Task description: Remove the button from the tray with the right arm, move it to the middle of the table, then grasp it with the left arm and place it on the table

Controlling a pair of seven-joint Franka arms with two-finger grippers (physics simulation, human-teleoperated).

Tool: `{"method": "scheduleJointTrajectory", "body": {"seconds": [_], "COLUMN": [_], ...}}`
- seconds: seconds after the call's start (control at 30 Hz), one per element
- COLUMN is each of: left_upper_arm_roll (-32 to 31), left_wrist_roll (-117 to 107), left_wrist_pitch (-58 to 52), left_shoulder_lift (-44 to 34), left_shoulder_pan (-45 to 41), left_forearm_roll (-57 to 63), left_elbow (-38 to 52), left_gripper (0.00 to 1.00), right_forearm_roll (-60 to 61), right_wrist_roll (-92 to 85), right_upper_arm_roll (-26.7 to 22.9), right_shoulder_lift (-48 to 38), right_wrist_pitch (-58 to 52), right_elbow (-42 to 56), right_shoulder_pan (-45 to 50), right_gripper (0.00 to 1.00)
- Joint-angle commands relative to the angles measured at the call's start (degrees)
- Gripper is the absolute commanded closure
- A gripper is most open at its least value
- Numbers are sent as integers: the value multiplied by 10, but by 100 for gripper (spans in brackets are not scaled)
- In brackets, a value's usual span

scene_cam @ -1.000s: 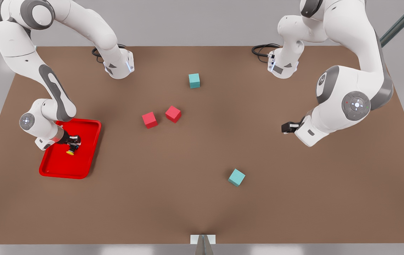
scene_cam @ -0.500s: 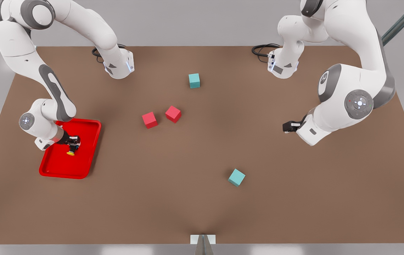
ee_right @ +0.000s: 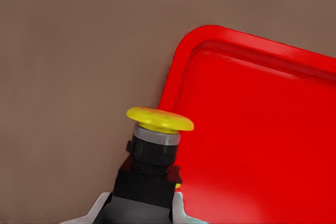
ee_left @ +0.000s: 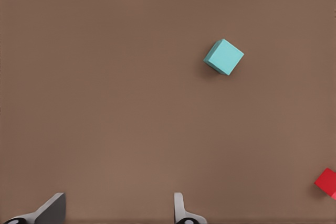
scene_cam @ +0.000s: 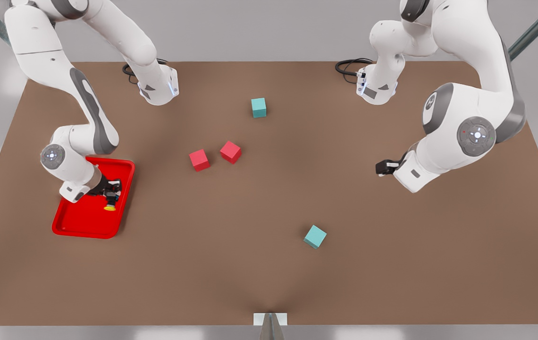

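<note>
1. The right claw [scene_cam: 110, 194] held the button [scene_cam: 109, 206] by its black body, yellow cap outward, over the red tray [scene_cam: 73, 226] near its right rim on the front view's left.
2. The claw's fingers [ee_right: 181, 209] were mostly cut off behind the button.
3. The left claw [scene_cam: 382, 168] hung with fingers wide apart above bare brown counter [scene_cam: 231, 264] on the front view's right; just its fingertips [ee_left: 179, 208] peeked in.
4. Two red cubes [scene_cam: 199, 159] and two teal cubes [scene_cam: 315, 236] lay scattered mid-counter, a grey wall beyond.

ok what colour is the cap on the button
Yellow. The button has a round yellow cap on a black body, clearest in the right wrist view.
</note>
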Motion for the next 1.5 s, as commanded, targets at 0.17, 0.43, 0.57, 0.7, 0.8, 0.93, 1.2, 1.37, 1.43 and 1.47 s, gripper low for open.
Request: {"method": "scheduleJointTrajectory", "body": {"seconds": [0.17,0.43,0.57,0.7,0.8,0.93,1.2,1.37,1.43,1.47], "left_upper_arm_roll": [1,1,1,1,1,-5,4,-4,-6,-7], "left_wrist_roll": [1,1,1,1,-47,22,48,12,-13,-15], "left_wrist_pitch": [-1,-1,-1,0,-1,-153,-148,-69,-49,-49], "left_shoulder_lift": [0,-1,0,2,9,123,157,181,207,215], "left_shoulder_pan": [2,2,2,2,-25,-50,-86,-142,-175,-183], "left_forearm_roll": [2,3,3,4,-1,-6,-2,-7,-7,-11], "left_elbow": [0,0,0,0,2,130,133,137,139,139], "left_gripper": [0,0,0,0,0,0,1,1,1,1], "right_forearm_roll": [160,266,373,445,459,460,442,250,171,170], "right_wrist_roll": [388,525,534,579,596,604,559,284,156,96], "right_upper_arm_roll": [-70,-405,-492,-559,-577,-585,-583,-472,-407,-408], "right_shoulder_lift": [4,223,272,322,378,408,295,105,76,65], "right_wrist_pitch": [-136,-235,-253,-268,-277,-277,-308,-297,-301,-307], "right_elbow": [122,465,540,610,647,672,590,358,355,358], "right_shoulder_pan": [329,786,907,992,1006,1013,956,674,491,449], "right_gripper": [54,54,54,54,54,0,0,0,0,0]}}
